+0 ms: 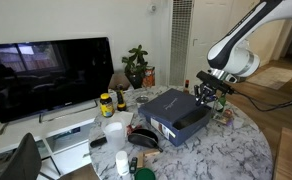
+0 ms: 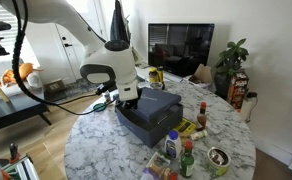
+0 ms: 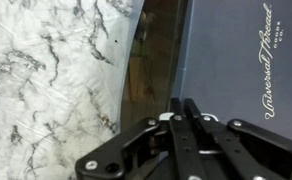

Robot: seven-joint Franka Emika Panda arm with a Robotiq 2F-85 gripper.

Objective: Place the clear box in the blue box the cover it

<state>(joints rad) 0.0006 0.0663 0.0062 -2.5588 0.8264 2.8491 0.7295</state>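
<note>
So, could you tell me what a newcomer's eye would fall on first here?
The large dark-blue cardboard box, with the flat navy lid lying on it, sits in the middle of the round white marble table. The white robot arm bends down beside it, its hand shut at the lid's edge. A wide black television stands behind the table.
</note>
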